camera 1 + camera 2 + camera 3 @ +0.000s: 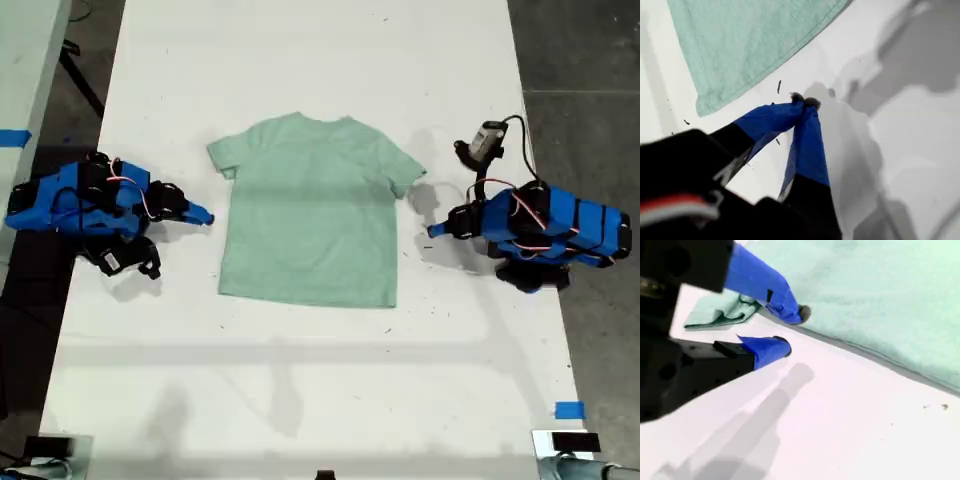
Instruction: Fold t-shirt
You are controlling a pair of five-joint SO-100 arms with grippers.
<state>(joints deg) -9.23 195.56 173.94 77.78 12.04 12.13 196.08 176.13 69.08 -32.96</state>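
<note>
T-shirt [310,215] lies flat and unfolded in the middle of the white surface [300,380], neck toward the far edge in the exterior view, both sleeves spread. One arm [80,200] rests at the exterior view's left and another [545,225] at its right. Each points in toward the cloth without touching it. The right one matches the first wrist view, the left one the second.

My first gripper [804,100] has its jaws pressed together on nothing, above bare surface near a corner of the cloth. My second gripper [792,330] has its jaws parted and empty, close beside a rumpled sleeve [720,315].

Folding looks not yet begun. I judge the next move calls for pinching an edge or sleeve. No containers are in view.
</note>
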